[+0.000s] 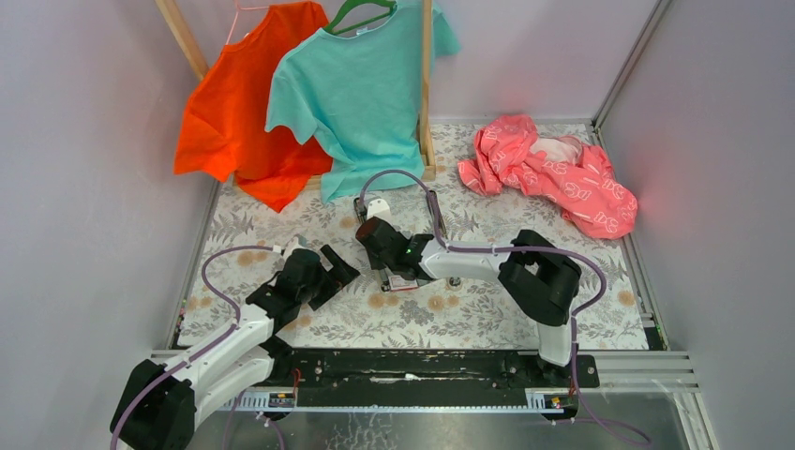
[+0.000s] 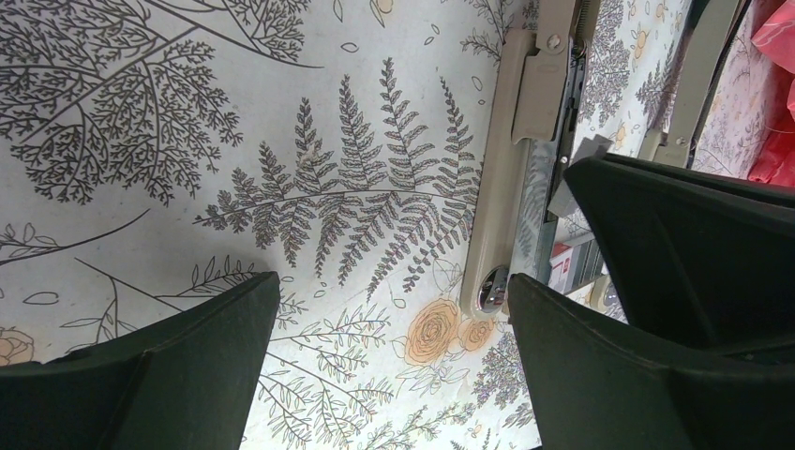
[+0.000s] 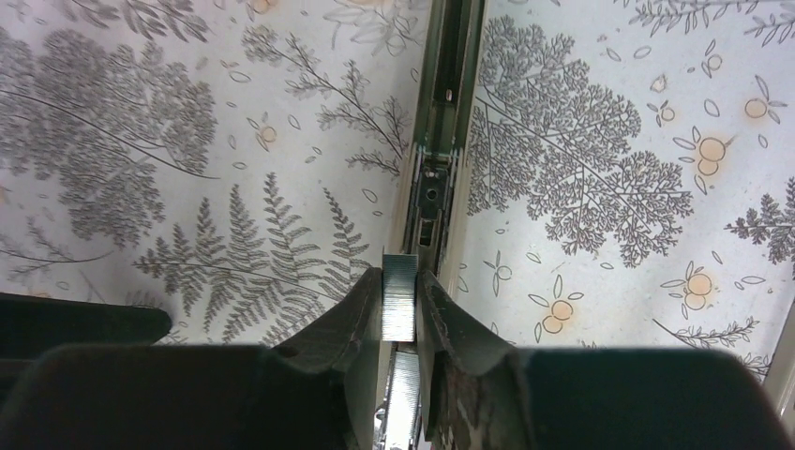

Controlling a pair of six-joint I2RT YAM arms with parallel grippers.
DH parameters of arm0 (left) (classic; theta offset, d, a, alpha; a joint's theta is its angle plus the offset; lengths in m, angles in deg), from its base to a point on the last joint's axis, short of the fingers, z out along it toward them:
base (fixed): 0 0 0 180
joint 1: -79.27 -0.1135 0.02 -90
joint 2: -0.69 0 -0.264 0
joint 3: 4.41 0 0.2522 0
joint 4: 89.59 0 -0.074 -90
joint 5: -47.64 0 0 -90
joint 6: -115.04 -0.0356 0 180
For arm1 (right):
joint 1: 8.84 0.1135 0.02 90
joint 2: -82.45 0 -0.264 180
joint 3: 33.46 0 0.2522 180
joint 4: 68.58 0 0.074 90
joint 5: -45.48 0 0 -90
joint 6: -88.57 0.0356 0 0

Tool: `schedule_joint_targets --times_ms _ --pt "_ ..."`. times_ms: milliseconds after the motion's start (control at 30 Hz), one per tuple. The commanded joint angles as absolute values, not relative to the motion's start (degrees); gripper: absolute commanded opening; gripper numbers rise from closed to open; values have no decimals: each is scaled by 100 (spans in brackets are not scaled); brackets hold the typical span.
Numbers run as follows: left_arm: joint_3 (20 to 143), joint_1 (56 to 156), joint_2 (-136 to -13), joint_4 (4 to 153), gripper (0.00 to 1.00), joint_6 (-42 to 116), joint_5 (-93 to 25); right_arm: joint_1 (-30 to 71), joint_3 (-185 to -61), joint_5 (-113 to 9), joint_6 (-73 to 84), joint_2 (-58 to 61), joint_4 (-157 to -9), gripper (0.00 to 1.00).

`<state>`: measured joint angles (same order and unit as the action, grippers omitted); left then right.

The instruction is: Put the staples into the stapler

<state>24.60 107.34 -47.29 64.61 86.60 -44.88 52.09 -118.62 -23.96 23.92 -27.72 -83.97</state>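
fern-print table (image 1: 525,319), opened stapler (image 2: 511,169) lying flat; pink garment (image 1: 553,173) far right

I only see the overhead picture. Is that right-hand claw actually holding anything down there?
Observer: Yes. Its wrist camera shows the right gripper pinching a grey staple strip between its fingertips.
Operator: Where is the stapler?
Observer: Just beyond the strip and in line with it. The stapler lies open, its metal channel exposed.
Operator: And the left claw?
Observer: The left gripper is open and holds nothing, with the stapler lying beside it.
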Motion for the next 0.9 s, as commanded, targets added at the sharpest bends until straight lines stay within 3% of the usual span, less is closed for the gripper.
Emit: schedule_joint_targets --times_ms 0,867 --pt "2254 10696 -4754 6398 100 8621 -4451 5291 -11823 -2098 2327 -2289 -8003 24" --pt "2245 10691 -4741 6393 100 8630 -4429 5311 -11984 -1914 2341 -2667 -8303 24"
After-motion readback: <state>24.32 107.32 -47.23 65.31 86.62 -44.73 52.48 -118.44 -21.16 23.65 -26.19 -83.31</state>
